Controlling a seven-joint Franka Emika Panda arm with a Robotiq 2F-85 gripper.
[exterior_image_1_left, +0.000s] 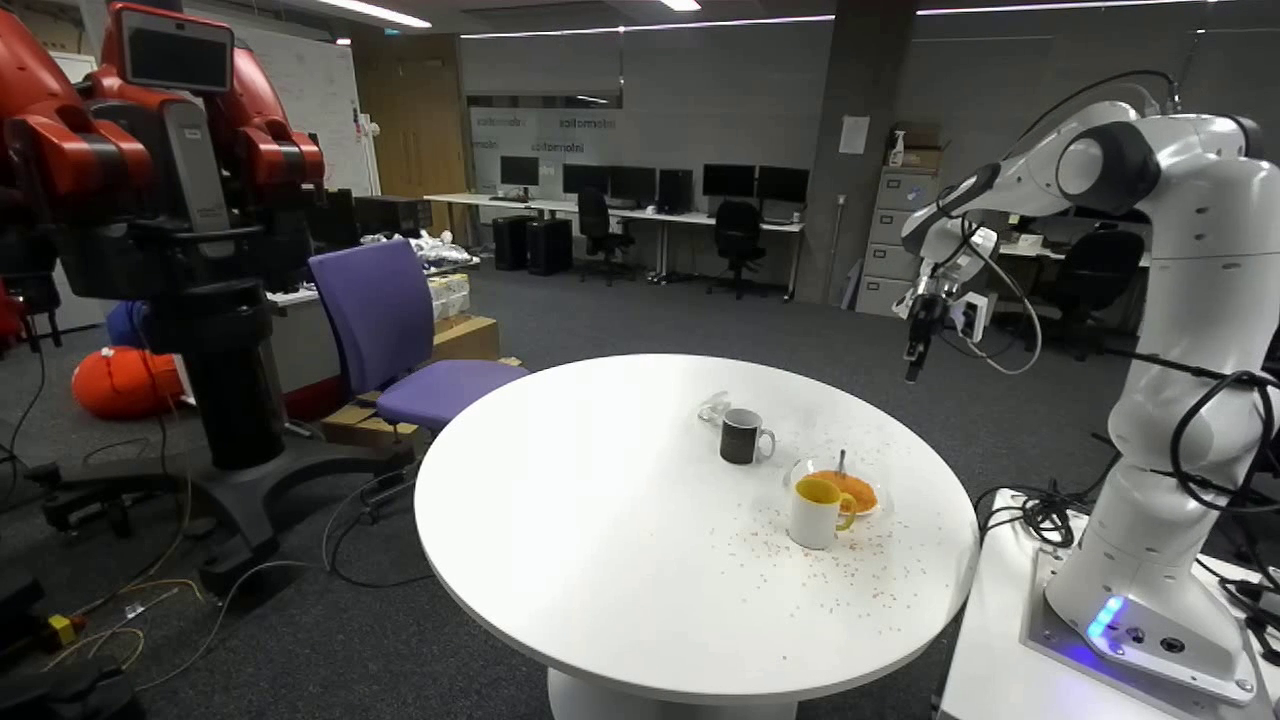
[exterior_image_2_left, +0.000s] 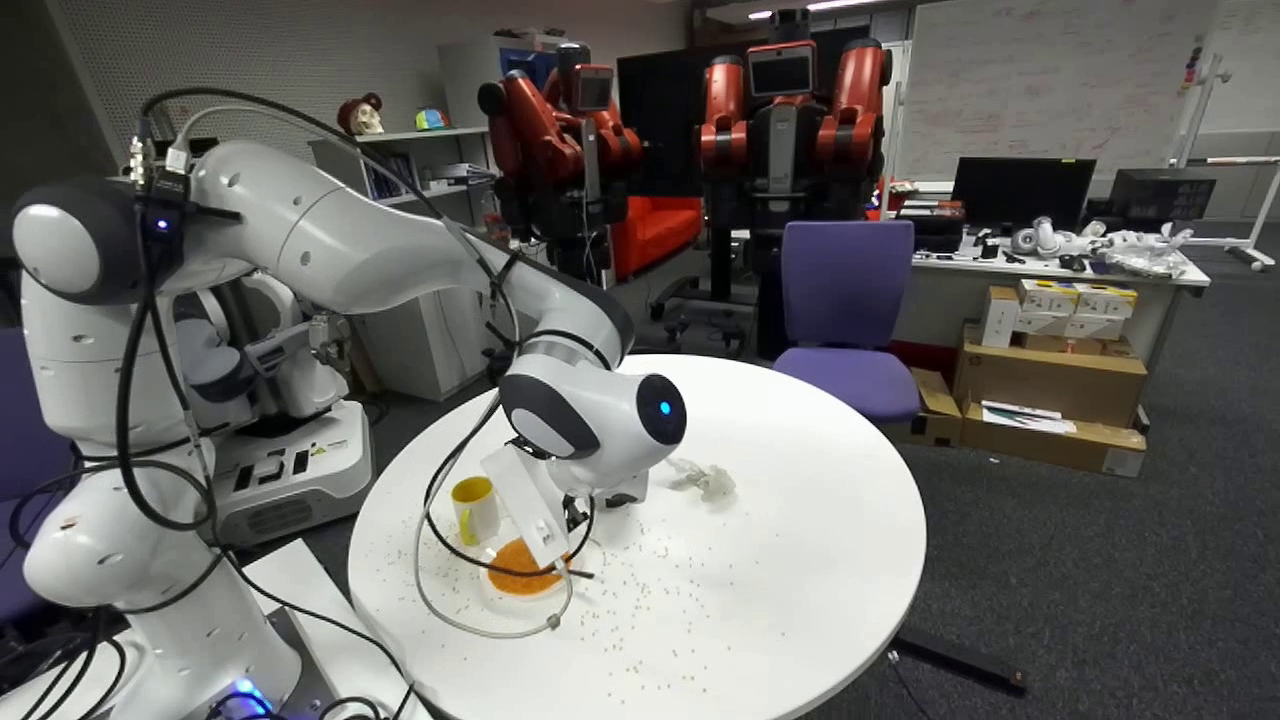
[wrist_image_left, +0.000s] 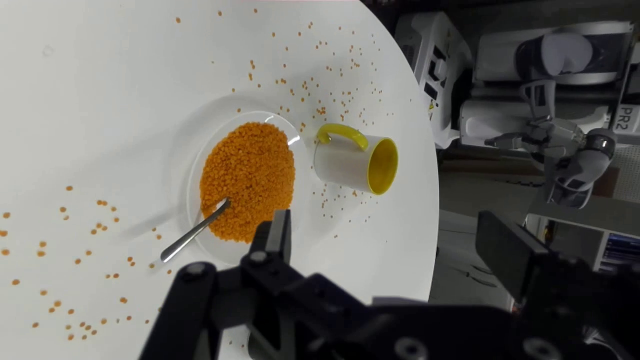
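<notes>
My gripper stands open in the wrist view, its fingers wide apart with nothing between them. In an exterior view the gripper hangs well above the round white table, near its edge. A clear plate bears a heap of orange grains, with a metal spoon stuck into it. Beside the plate is a white mug with a yellow inside and handle, upright in both exterior views. A dark mug with a pale rim stands farther off; in the wrist view the gripper hides most of it.
Loose grains lie scattered over the white table around the plate and mug. Crumpled clear plastic rests on the tabletop. A purple chair stands at the table's edge, and a red robot is behind it. Cables hang from my arm.
</notes>
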